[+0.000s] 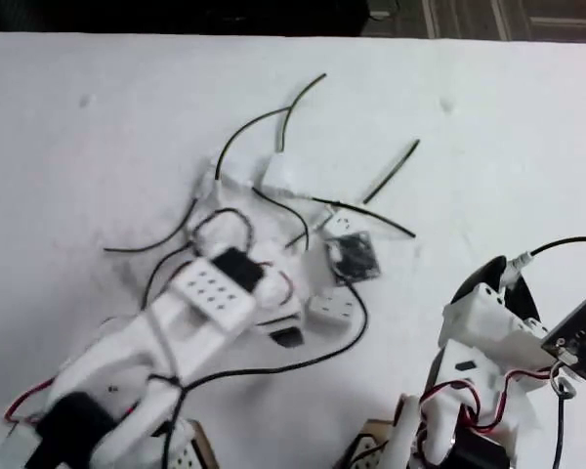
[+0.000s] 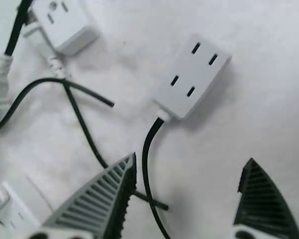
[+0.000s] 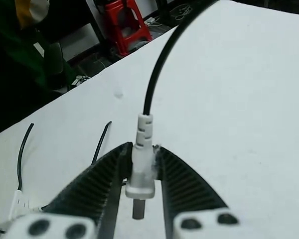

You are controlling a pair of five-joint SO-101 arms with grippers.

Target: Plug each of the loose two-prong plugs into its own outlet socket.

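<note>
The left arm [image 1: 176, 332] lies stretched from the near left corner of the table [image 1: 78, 147] toward its middle, low and leaning forward. The wrist points down at the tangle there. The left gripper [image 2: 192, 158] hangs just above the table with its jaws wide apart and nothing between them. An outlet [image 2: 192, 79], a white block with four slots, lies flat on the table just beyond the fingertips. Its slots face up. The outlet cord [image 2: 148, 164] is black and runs back close past one ribbed finger [image 2: 104, 199]. A second outlet [image 2: 65, 20] lies farther off, toward the middle of the table. A white piece [image 2: 7, 214] sits beside the same finger; what it is cannot be told. Loose black wires [image 1: 254, 122] curl out from the middle toward the far edge.

The right arm [image 1: 479, 342] stands at the near right corner, folded back on itself, with its wrist raised well off the table. The right gripper [image 3: 139, 174] is clamped narrow on a white plug [image 3: 139, 169], one finger on each flank of the body. A prong [image 3: 138, 209] sticks out of the plug's end between the fingers. The plug cord [image 3: 159, 74] rises from the strain relief and arcs away over the table toward the right edge. The plug is held in the air, well apart from the outlets in the middle.
</note>
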